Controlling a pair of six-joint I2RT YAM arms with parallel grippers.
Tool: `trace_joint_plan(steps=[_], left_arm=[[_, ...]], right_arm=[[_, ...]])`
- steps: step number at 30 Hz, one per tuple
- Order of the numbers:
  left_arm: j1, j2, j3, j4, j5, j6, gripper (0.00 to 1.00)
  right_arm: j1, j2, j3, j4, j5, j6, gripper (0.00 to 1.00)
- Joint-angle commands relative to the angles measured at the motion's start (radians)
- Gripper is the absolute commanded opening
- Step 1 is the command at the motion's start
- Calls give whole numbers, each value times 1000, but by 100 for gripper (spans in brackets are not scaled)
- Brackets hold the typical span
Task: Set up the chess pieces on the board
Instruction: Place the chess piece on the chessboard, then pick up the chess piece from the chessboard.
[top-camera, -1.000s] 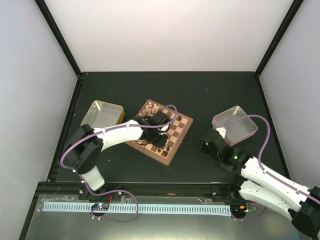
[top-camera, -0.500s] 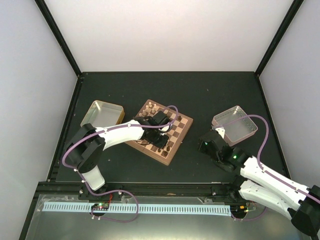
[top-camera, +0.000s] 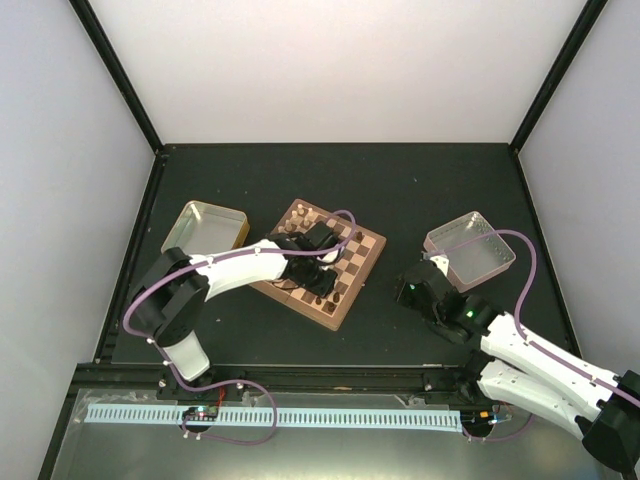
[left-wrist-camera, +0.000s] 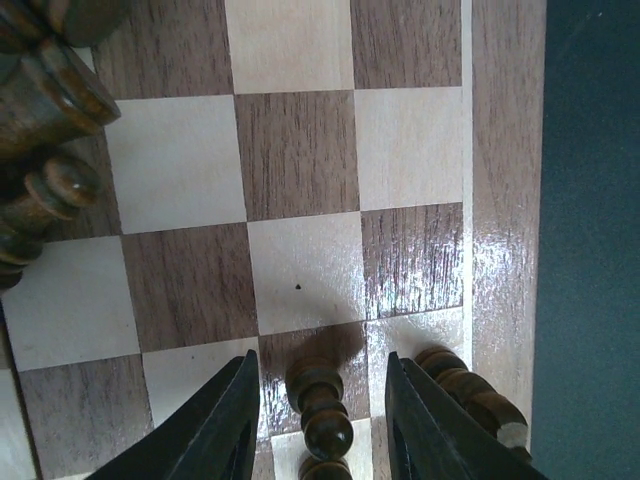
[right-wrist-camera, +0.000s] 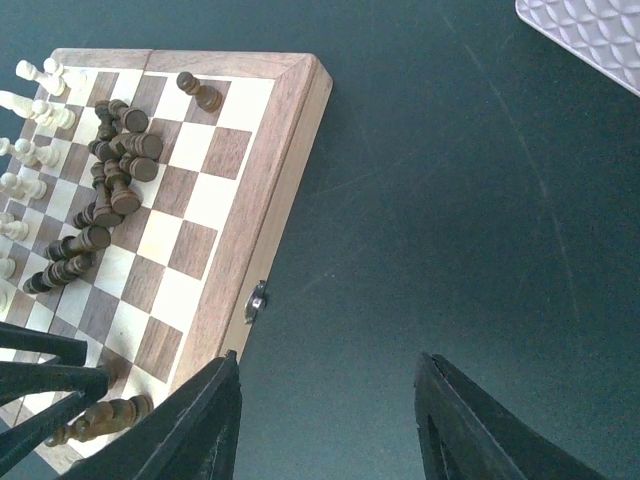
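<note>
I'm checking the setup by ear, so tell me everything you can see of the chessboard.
The board is a small square of glossy wood, checkered light and dark brown inside a tan rim, with a metal latch on one edge. It lies flat on the dark table, turned at an angle. Dark pieces cluster on it, pale pieces along one side. The left gripper hangs near its rim, jaws open.

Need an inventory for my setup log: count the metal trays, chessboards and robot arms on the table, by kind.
Metal trays: 2
Chessboard: 1
Robot arms: 2
Total: 5
</note>
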Motion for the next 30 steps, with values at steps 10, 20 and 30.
trace_joint_plan(steps=[10,20,30], left_arm=[[156,-243,24,23,-150,-67,45],[215,-386,-112,181,-162,-128,46],[224,-446,-170,222,-102,-137,47]], right_arm=[[-3,114,135,68,-22,-81,51],[-3,457,368,103,-165,-256,54],[-52,825,630,100,-260,-276,48]])
